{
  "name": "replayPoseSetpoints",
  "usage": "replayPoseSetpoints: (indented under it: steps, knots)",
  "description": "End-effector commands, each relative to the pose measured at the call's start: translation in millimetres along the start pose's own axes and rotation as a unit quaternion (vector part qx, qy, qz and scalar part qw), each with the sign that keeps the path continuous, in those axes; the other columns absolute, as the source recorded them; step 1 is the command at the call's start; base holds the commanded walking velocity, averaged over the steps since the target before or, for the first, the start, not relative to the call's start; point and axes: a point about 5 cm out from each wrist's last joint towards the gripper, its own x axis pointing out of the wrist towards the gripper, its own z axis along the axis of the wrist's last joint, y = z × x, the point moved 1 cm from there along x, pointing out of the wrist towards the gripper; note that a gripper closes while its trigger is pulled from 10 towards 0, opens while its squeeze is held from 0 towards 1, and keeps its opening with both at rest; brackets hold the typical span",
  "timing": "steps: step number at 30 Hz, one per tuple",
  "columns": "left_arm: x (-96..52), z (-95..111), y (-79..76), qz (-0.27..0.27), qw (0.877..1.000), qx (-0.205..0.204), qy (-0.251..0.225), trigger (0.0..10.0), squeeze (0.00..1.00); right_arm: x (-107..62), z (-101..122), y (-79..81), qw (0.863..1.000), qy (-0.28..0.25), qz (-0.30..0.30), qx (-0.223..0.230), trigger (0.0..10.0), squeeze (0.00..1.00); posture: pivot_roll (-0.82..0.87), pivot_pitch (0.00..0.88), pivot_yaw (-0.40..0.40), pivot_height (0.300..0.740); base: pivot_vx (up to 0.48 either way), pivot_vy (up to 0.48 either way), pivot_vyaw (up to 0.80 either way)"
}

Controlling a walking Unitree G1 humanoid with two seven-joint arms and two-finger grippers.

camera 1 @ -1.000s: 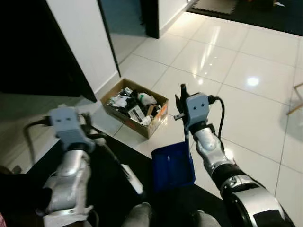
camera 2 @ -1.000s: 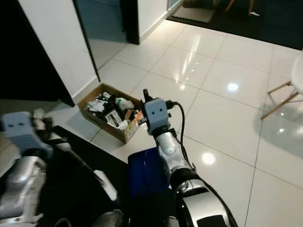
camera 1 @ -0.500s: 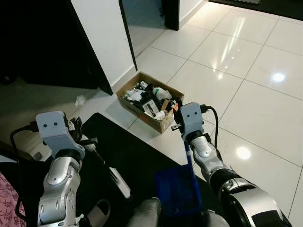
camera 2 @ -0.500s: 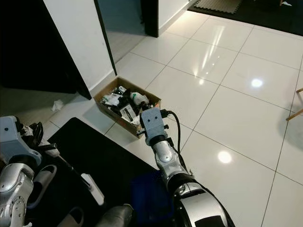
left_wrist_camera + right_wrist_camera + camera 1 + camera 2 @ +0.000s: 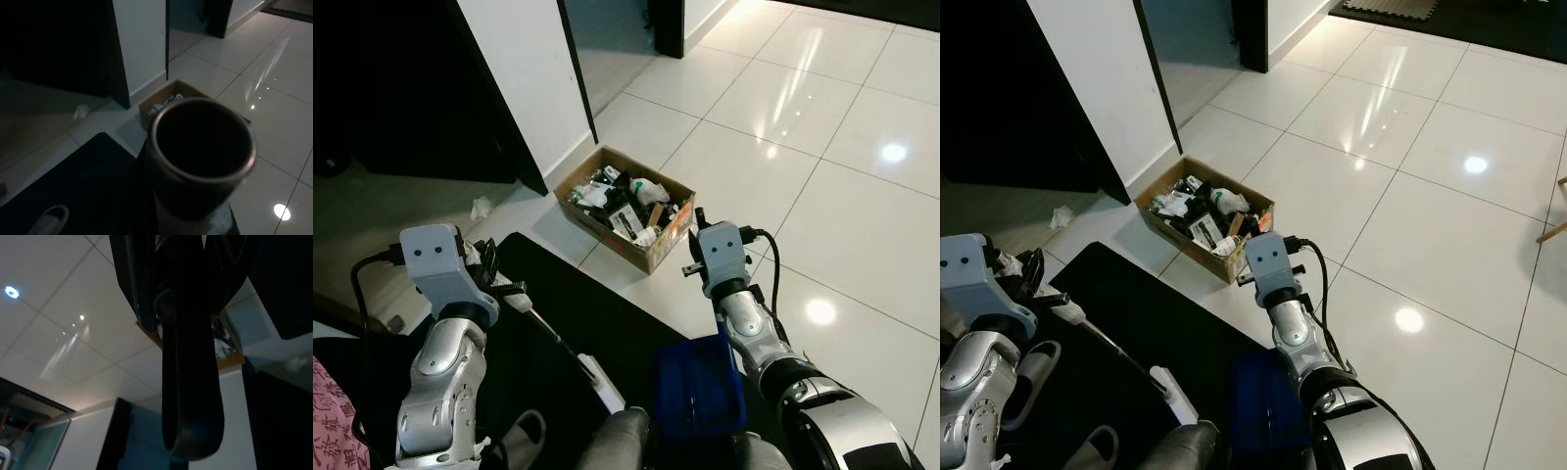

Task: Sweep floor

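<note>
My left gripper [image 5: 495, 281] is shut on the thin handle of a brush [image 5: 558, 343], which slants down over the black mat to its white end [image 5: 603, 384]. The handle's hollow top end [image 5: 202, 147] looms close in the left wrist view. To the right, my right gripper [image 5: 696, 259] is shut on the upright handle [image 5: 190, 382] of a blue dustpan [image 5: 697, 392], which hangs low near my feet. A crumpled white paper [image 5: 481, 208] lies on the floor beside the wall.
An open cardboard box [image 5: 625, 206] full of rubbish stands on the white tiles just beyond both grippers. A black mat [image 5: 597, 308] covers the floor under the arms. A slipper [image 5: 1030, 368] lies at the left. White wall and dark doorway [image 5: 607, 39] behind; glossy tiles [image 5: 842, 166] stretch right.
The whole view has shifted as the camera tipped down. The dustpan has dropped lower and a little right; the brush's white end has swung toward it.
</note>
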Motion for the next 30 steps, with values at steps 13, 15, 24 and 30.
replayPoseSetpoints:
  steps: [13,15,24,30]
  knots:
    - [3.9,-4.3,-3.7,-0.005,1.000,0.003,0.011,10.0,0.00,-25.4,-48.7,-0.4,0.986,0.153,0.072,0.000,10.0,0.00,0.22,0.150,0.132,0.740,0.000,0.000,0.00]
    - [4.7,-4.6,-4.7,-0.007,1.000,0.003,0.011,10.0,0.00,-24.7,-48.1,-1.6,0.985,0.155,0.073,0.003,10.0,0.00,0.21,0.148,0.131,0.740,0.000,0.000,0.00]
    - [10.0,-7.7,-11.0,-0.015,1.000,-0.002,0.013,10.0,0.00,-36.3,-59.5,0.8,0.960,0.229,0.159,0.039,10.0,0.00,0.17,0.143,0.126,0.740,0.000,0.000,0.00]
    - [11.5,-8.7,-12.9,-0.017,1.000,-0.005,0.015,10.0,0.00,-65.3,-65.6,3.9,0.921,0.295,0.217,0.131,10.0,0.00,0.16,0.148,0.120,0.740,0.000,0.000,0.00]
